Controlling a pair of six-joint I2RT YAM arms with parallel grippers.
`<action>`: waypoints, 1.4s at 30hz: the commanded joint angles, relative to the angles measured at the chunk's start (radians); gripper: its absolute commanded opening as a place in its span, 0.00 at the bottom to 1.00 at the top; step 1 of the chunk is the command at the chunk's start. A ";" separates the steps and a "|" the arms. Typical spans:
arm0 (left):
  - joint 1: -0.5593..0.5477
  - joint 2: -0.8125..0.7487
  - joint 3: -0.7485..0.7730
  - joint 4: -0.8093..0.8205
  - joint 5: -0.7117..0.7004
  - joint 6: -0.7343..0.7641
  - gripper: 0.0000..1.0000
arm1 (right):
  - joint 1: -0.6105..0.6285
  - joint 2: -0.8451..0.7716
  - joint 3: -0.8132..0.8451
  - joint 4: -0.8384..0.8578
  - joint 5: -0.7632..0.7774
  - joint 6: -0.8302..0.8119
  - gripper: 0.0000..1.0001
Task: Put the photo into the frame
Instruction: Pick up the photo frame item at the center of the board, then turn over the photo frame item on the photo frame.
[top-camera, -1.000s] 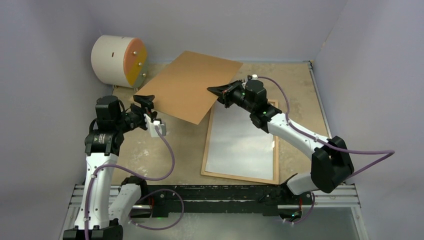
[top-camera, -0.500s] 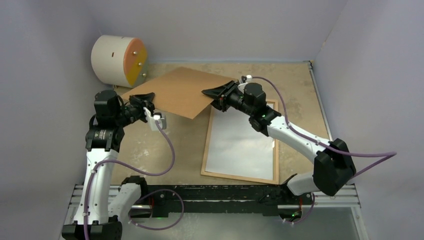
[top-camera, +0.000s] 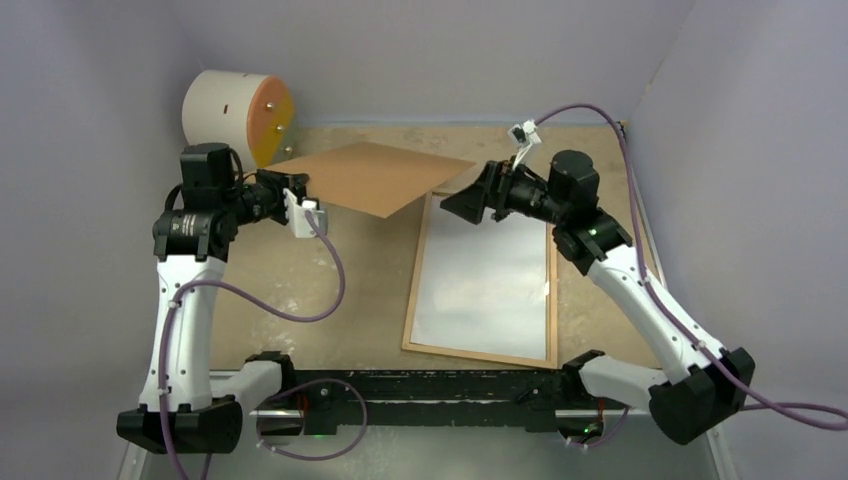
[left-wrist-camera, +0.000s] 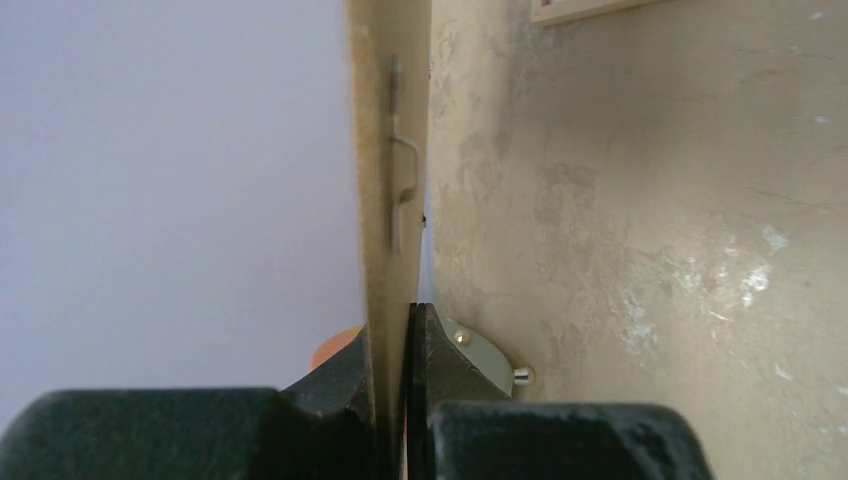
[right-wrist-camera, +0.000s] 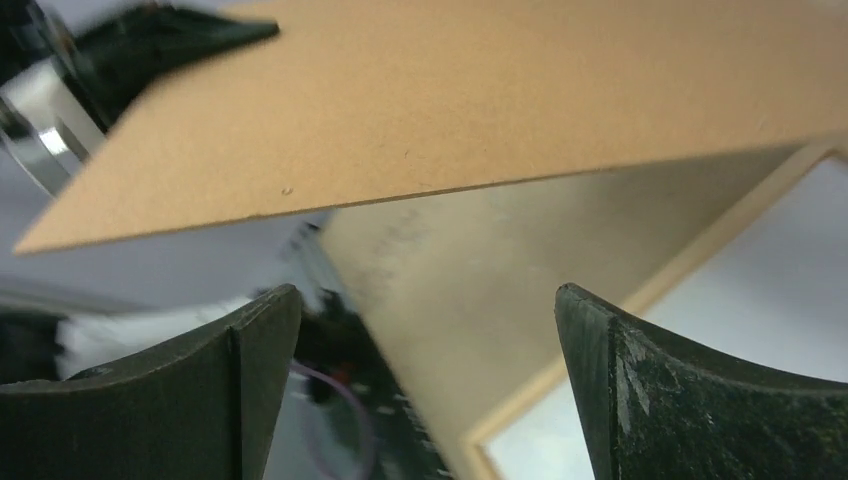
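Note:
The light-wood frame (top-camera: 480, 353) lies flat on the table, right of centre. A plain white sheet, which I take for the photo (top-camera: 485, 285) face down, fills it. My left gripper (top-camera: 297, 187) is shut on the left corner of a brown fibreboard backing sheet (top-camera: 375, 178), holding it in the air over the table's back. In the left wrist view the jaws (left-wrist-camera: 395, 330) pinch the board's edge (left-wrist-camera: 385, 200). My right gripper (top-camera: 462, 195) is open, just off the board's right corner and above the frame's top end. Its wrist view shows the board (right-wrist-camera: 480, 100) beyond empty fingers (right-wrist-camera: 425, 310).
A white drum with an orange face (top-camera: 238, 120) stands at the back left, close to the left gripper. Grey walls close in the table on three sides. A black rail (top-camera: 430, 385) with the arm bases runs along the near edge.
My right gripper opened, let go of the backing sheet and drew back to the right. My left gripper shut on the sheet's left corner and rose; the sheet now hangs steeper.

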 joint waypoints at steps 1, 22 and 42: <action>-0.002 0.061 0.149 -0.255 0.120 0.136 0.00 | 0.009 -0.126 -0.018 -0.109 -0.019 -0.735 0.99; -0.002 0.172 0.284 -0.477 0.143 0.177 0.00 | 0.122 -0.007 0.046 -0.176 -0.346 -1.221 0.92; -0.002 0.192 0.325 -0.504 0.151 0.186 0.00 | 0.223 0.145 -0.021 0.158 -0.045 -1.167 0.36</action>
